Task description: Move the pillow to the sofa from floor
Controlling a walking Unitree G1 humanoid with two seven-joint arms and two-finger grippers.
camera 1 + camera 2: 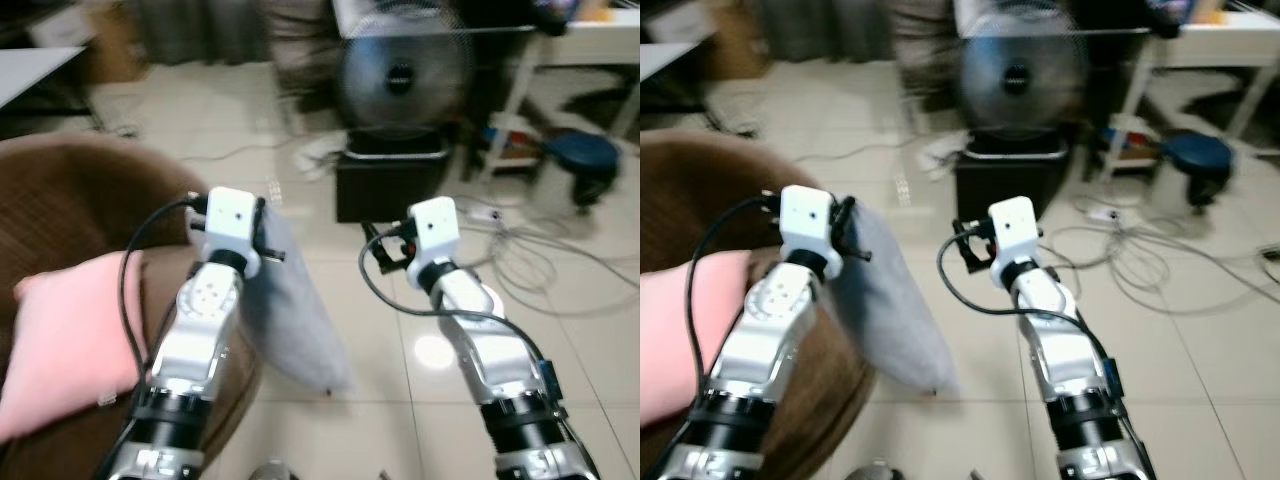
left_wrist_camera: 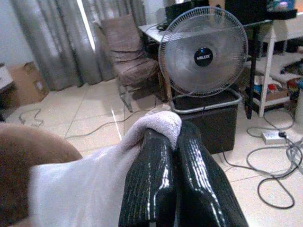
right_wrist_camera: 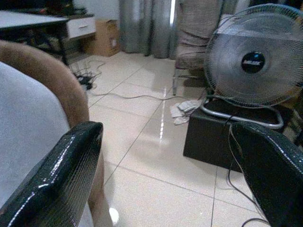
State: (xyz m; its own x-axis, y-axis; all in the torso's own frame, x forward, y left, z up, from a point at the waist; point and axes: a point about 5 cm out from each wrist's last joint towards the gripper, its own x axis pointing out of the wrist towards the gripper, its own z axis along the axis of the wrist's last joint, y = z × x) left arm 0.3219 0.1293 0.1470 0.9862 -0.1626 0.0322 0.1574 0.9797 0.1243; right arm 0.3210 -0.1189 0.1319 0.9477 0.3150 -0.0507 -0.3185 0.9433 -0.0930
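Your left gripper (image 2: 176, 142) has its two black fingers clamped together on an upper corner of the grey pillow (image 1: 290, 320), the fabric bunching over the tips. From that pinch the pillow hangs limp beside the brown sofa (image 1: 60, 190), its lower edge well above the tiled floor (image 1: 400, 400), against the sofa's armrest. Your right gripper (image 3: 165, 175) is spread wide and holds nothing, out in front of the black box (image 1: 390, 185) that carries the fan (image 1: 400, 75). Judge the pillow light and floppy: it will swing and sag, and a corner pinch may slip, so a deeper bite on the seam looks safer. A pink pillow (image 1: 65, 340) already lies on the seat.
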